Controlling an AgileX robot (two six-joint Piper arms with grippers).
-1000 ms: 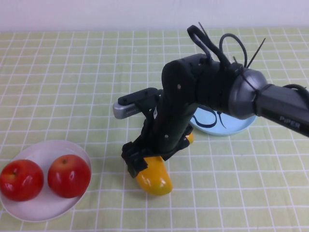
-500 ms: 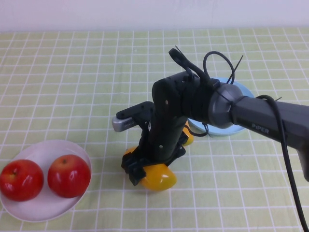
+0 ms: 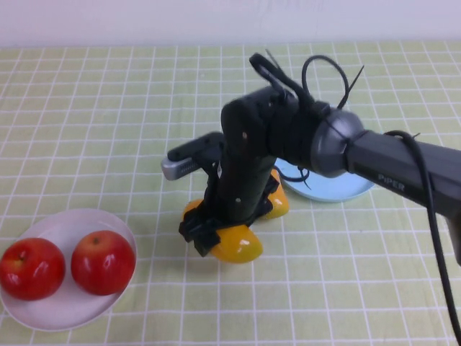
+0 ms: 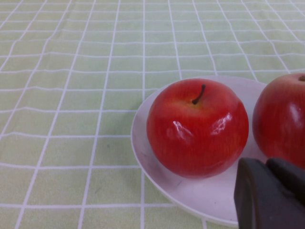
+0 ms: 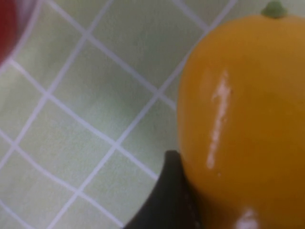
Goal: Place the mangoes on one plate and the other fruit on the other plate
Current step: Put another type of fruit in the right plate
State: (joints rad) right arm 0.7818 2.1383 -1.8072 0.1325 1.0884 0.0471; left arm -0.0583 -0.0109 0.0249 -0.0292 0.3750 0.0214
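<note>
My right gripper (image 3: 210,236) is shut on a glossy orange-yellow mango (image 3: 236,245) low over the middle of the cloth; in the right wrist view the mango (image 5: 243,119) fills the right half of the picture against one dark finger (image 5: 167,198). A second mango (image 3: 278,202) peeks out behind the arm, beside the light blue plate (image 3: 346,190), which is partly hidden by the arm. Two red apples (image 3: 31,268) (image 3: 103,262) sit on the white plate (image 3: 61,225) at the front left. My left gripper (image 4: 269,191) is shut and holds nothing, just beside the apples (image 4: 198,126) (image 4: 282,119); the high view does not show it.
A green cloth with a white grid (image 3: 108,122) covers the table. The right arm's dark body and cables (image 3: 317,137) reach in from the right over the blue plate. A grey camera block (image 3: 189,160) sticks out to the arm's left.
The right arm has swung a little away from me, and the gripped mango has shifted with it. The apples and both plates have stayed put.
</note>
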